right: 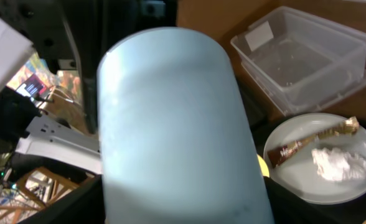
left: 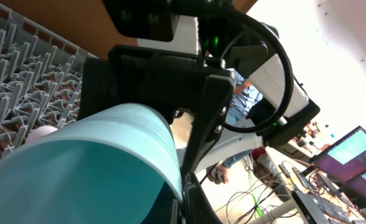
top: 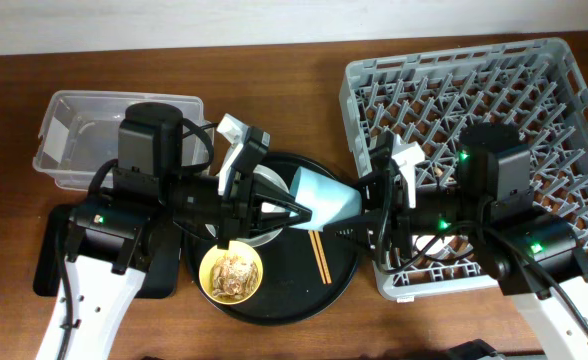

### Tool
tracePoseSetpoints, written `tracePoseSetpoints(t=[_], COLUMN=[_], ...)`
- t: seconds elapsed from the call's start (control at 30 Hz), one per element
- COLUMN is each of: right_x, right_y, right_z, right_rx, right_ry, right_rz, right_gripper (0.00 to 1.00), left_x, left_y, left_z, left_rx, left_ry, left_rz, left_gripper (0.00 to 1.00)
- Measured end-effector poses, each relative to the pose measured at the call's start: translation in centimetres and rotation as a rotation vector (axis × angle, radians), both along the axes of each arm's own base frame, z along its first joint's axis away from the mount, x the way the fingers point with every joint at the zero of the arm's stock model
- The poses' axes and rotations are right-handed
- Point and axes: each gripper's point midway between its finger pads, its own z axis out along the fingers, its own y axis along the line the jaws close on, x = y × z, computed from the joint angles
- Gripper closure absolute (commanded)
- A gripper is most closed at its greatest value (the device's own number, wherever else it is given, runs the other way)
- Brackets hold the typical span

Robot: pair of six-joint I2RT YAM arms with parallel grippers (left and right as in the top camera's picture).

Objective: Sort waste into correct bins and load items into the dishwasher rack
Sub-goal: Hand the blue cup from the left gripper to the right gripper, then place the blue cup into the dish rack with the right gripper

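**Light-blue cup (top: 326,200) bridged between both hands for handover**

The cup lies on its side in mid-air, with its wide end toward the left hand (top: 289,208) and its narrow end toward the right hand (top: 366,212). The left hand is closed on the rim. The right hand's fingers straddle the narrow end; whether they are clamped cannot be determined. The posture appears to be a handover, because the dishwasher rack (top: 474,100) lies directly behind the right hand. The round black tray (top: 304,270) sits below both hands.

light-blue cup (top: 326,200) on its side; napkin (right: 338,163) and wrapper (right: 310,142) on grey plate (right: 295,179); scraps (top: 234,272) in yellow bowl (top: 205,272)
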Motion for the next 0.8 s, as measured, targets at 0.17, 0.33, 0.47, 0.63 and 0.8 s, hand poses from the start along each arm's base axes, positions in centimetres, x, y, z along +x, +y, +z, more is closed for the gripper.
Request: tracePoseSetpoints(t=[0.17,0.33,0.47,0.63,0.8], right_x=[0.0,1.6,2.1,1.8,0.7], right_y=[-0.1,-3.8,-9.1,-20.1,-28.4], right_z=[-0.1,-0.1,-0.8,-7.4,-12.6], right_rx=[-0.004,-0.012,-0.033,-0.29,-0.57], right_ry=[0.007,0.06,0.147,0.436,0.688], right_rz=[-0.01,-0.184,-0.434,-1.022,-1.384], right_gripper=[0.41,0.44,0.44,0.48,0.48], left_x=[0.4,0.5,1.0,1.8,2.5], left_y=[0.2,0.1,0.2,0.6,0.8], left_z=[-0.1,-0.3,-1.3,-3.1,-4.0], left_rx=[0.003,0.015,0.063,0.151,0.196], left_ry=[-0.02,-0.018,0.011,0.055,0.056], left_rz=[0.019,0.027,0.071,0.149,0.197], left_gripper=[0.48,0.01,0.01,0.01,0.01])
